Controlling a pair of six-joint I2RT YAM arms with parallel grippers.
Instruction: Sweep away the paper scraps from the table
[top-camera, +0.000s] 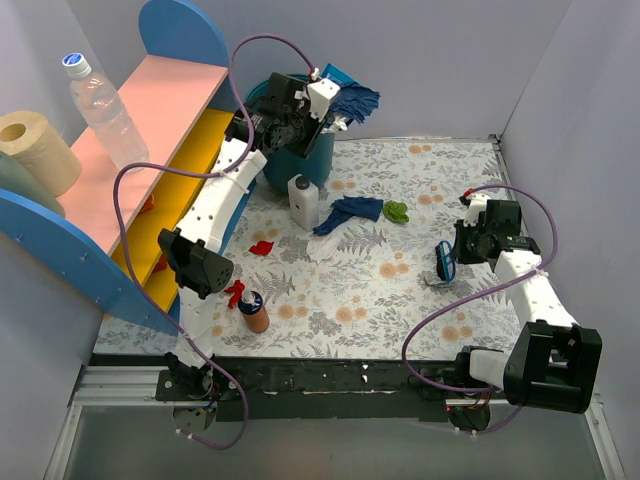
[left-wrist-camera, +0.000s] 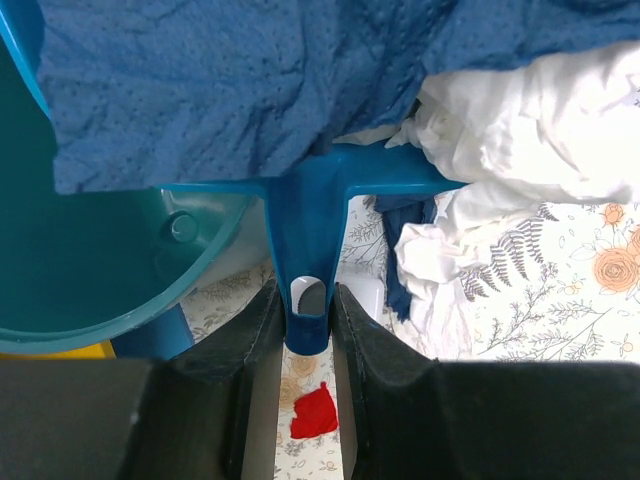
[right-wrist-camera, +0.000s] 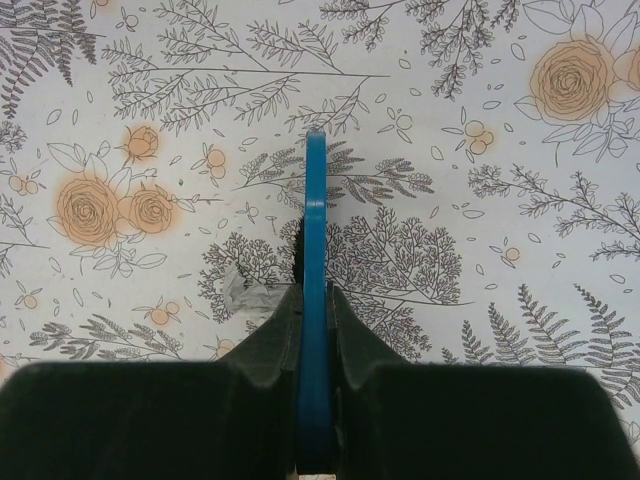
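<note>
Currently: left tool (left-wrist-camera: 305, 310) clenches dustpan handle (left-wrist-camera: 305, 215), right tool (right-wrist-camera: 316, 297) clenches brush (right-wrist-camera: 316, 200); paper scraps (top-camera: 350, 211) at 12 o'clock on tabletop (top-camera: 400, 295) look feather-light; I'd brush them, not pinch.

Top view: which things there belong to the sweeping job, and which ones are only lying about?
For the job: paper scraps, dustpan, brush, bin, table.
Lying about: white bottle, small brown bottle, water bottle, paper roll.

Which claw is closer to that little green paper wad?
Right. The right gripper, clamping a brush, sits near-right of the green wad; the left gripper is farther off, above the teal bin.
</note>
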